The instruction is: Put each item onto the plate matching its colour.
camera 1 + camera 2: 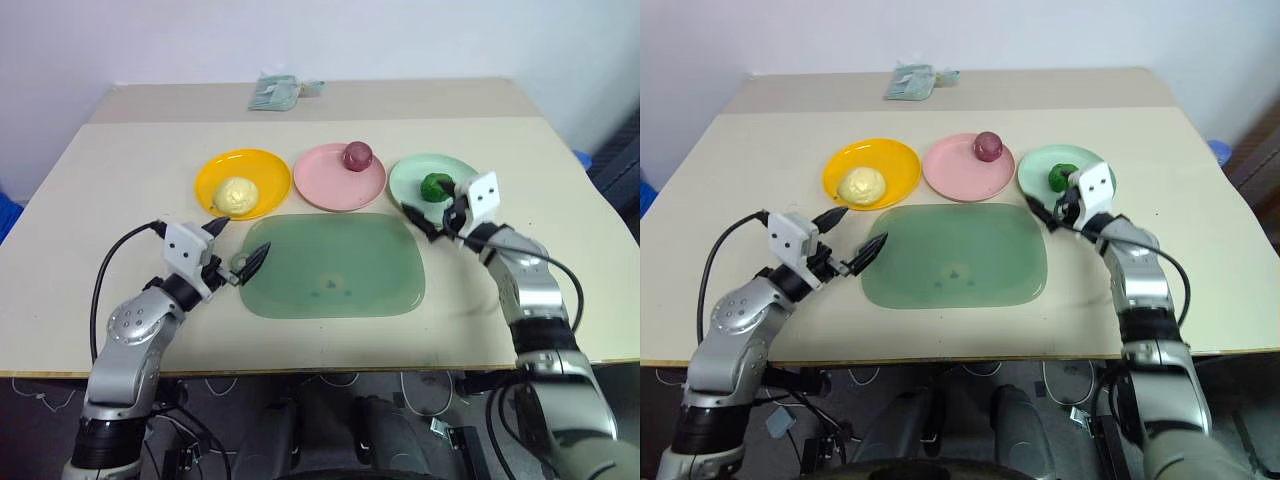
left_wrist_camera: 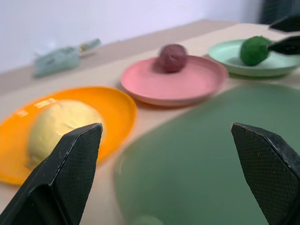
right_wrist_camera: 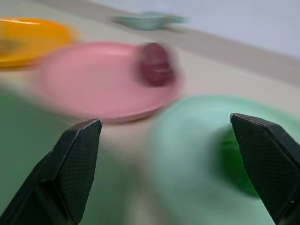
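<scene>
The pale yellow item [image 1: 237,195] lies on the yellow plate [image 1: 212,172]. On the pink plate [image 1: 322,180] sits the maroon item [image 1: 357,155], toward its far side. The bumpy green item [image 1: 435,186] rests on the mint green plate [image 1: 412,172]. My right gripper [image 1: 428,203] stands open just at the near side of the green item, with nothing between its fingers. My left gripper [image 1: 238,245] is open and empty too, low over the table between the yellow plate and the near left corner of the tray.
A large dull-green tray [image 1: 330,265] lies empty in front of the three plates. A pale green packet [image 1: 275,93] rests at the far edge of the table. Bare tabletop stretches to the left and right of the plates.
</scene>
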### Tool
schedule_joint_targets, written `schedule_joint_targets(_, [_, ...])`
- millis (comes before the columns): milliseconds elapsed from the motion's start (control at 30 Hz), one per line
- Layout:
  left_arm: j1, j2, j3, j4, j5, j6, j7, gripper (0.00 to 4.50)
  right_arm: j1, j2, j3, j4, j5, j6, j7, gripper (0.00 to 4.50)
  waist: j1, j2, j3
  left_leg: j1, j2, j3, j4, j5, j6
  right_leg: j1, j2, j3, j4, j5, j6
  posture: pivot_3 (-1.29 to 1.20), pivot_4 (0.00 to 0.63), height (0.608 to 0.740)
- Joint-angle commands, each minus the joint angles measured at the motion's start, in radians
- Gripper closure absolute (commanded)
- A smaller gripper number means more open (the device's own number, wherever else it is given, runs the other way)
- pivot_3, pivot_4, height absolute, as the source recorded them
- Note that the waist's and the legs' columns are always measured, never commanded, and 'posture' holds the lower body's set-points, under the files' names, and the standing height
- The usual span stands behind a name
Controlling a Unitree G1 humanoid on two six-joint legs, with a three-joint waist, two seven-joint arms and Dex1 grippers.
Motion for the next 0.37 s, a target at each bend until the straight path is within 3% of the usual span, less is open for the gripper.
schedule_joint_targets(33, [0.039,0.033,0.06,-0.078,-0.041,0.026,-0.004,0.0,0.128,-0.054,-0.062,-0.278,0.109,0.133,0.026,0.02,0.0,0.0,0.0,0.0,0.0,0.0,0.0,0.0,0.0,0.0,0.0,0.0,0.0,0.0,0.0,0.0,0.15,0.74])
schedule_joint_targets(167, [0.091,0.056,0.09,-0.132,-0.074,0.039,-0.019,0.0,0.327,-0.108,-0.127,-0.47,0.174,0.228,0.035,0.02,0.007,0.0,0.0,0.0,0.001,0.0,0.0,0.0,0.0,0.0,0.0,0.0,-0.001,-0.002,-0.003,0.0,0.15,0.74])
schedule_joint_targets(367, [0.12,0.058,0.097,-0.155,-0.097,0.041,-0.028,0.0,0.441,-0.143,-0.186,-0.538,0.176,0.251,0.026,0.02,0.019,0.0,0.0,0.0,0.001,0.0,0.001,0.0,0.0,0.002,0.0,0.0,-0.004,-0.002,-0.004,0.0,0.15,0.74])
